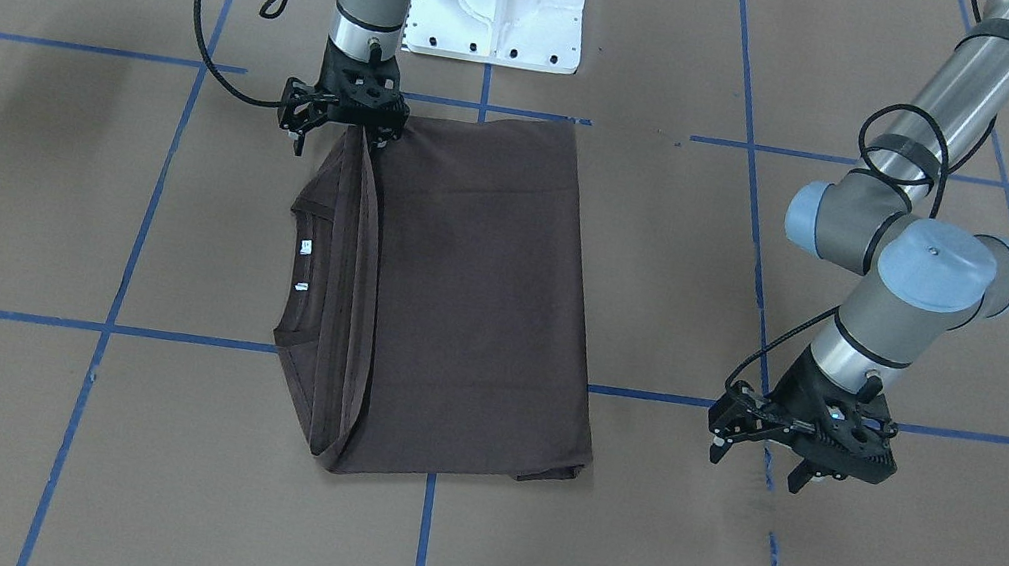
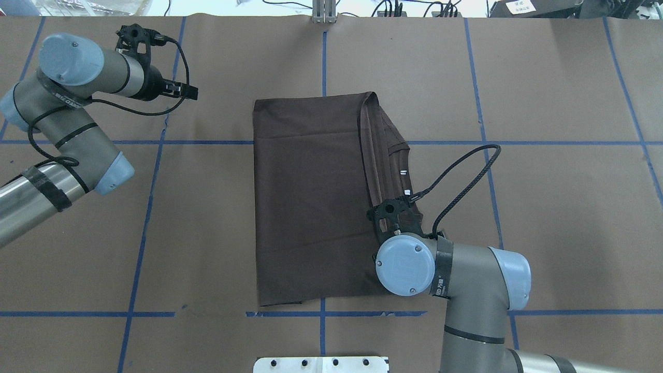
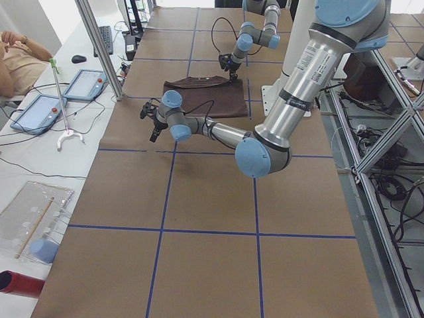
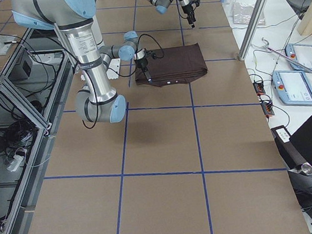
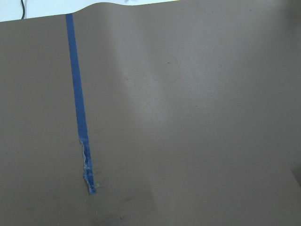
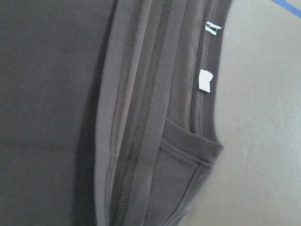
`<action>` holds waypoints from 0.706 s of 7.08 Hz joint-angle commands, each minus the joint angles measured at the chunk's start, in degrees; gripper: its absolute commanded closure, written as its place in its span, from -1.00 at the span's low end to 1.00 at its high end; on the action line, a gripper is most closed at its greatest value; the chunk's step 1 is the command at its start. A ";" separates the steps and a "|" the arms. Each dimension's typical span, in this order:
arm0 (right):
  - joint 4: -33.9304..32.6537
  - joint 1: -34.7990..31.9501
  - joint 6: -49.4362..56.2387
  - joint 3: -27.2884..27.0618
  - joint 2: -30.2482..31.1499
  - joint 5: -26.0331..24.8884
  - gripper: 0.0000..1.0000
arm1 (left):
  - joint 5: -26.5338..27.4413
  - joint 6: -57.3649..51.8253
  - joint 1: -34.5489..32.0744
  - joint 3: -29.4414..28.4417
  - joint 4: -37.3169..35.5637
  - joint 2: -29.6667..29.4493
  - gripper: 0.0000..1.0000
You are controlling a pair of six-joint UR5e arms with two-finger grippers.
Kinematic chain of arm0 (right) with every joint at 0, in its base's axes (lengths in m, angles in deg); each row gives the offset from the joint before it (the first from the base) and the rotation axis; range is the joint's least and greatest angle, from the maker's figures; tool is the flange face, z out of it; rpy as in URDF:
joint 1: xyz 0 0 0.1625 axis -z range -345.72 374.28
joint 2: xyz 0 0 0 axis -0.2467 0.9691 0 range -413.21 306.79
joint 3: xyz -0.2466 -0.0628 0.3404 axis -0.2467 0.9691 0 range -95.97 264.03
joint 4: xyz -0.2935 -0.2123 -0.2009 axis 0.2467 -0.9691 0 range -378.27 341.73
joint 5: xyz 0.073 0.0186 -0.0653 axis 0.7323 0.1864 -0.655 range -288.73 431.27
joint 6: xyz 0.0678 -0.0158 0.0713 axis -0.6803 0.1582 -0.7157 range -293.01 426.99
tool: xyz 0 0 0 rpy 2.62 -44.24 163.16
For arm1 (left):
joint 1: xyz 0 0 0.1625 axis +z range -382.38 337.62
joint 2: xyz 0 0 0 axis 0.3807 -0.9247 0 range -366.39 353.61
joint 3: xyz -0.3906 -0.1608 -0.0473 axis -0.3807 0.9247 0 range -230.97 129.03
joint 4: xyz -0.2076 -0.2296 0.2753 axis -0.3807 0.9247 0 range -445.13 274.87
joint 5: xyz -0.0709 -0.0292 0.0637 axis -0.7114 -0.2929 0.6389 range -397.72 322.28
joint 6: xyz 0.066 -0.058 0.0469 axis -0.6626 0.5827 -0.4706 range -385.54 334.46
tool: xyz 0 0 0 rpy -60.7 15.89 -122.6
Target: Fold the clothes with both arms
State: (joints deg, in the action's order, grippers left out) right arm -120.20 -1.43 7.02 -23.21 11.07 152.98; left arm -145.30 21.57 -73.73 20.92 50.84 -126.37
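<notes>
Left arm (image 2: 77, 140): off the cloth, parked over bare desk (image 2: 544, 207) toward the far edge, well apart from the shirt. Left end effector (image 1: 828, 476) carries nothing and its fingers look parted. Its wrist view shows only brown desk cover and a strip of blue tape (image 5: 77, 94) with a torn end.

Shirt (image 2: 311, 207): lies mid-desk as a neat upright rectangle. No sleeves show, so they are probably tucked under. A large smooth panel covers most of it. Along the robot's right side a narrow strip stays uncovered, showing stacked hemmed edges, the collar (image 6: 209, 122) and two small white tags (image 6: 205, 80). A small flap pokes out at the rectangle's near-left corner.

Right arm (image 2: 466, 280): reaches over the shirt's near-right corner. Right end effector (image 1: 381, 137) sits at the fold edge beside the collar strip, tips at the cloth. It is open, not pinching the fabric.

Progress, as judged: the main folds are in and the bundle is compact. Likely left: finish at the right corner, perhaps one closing fold over the collar strip, and tidy the stray flap.
</notes>
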 commanded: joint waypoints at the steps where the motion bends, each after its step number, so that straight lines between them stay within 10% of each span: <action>1: -2.48 -3.52 3.96 -0.42 1.10 0.47 -1.00 | 0.00 0.00 0.02 0.01 0.00 0.01 -1.00; 5: 12.36 -4.68 -3.71 -9.27 8.53 7.39 -1.00 | -2.70 8.82 2.03 5.25 -0.79 0.35 -1.00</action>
State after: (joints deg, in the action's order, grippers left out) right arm -116.78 -5.95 7.70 -28.37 15.60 157.11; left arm -146.01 25.12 -73.06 23.31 50.50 -126.36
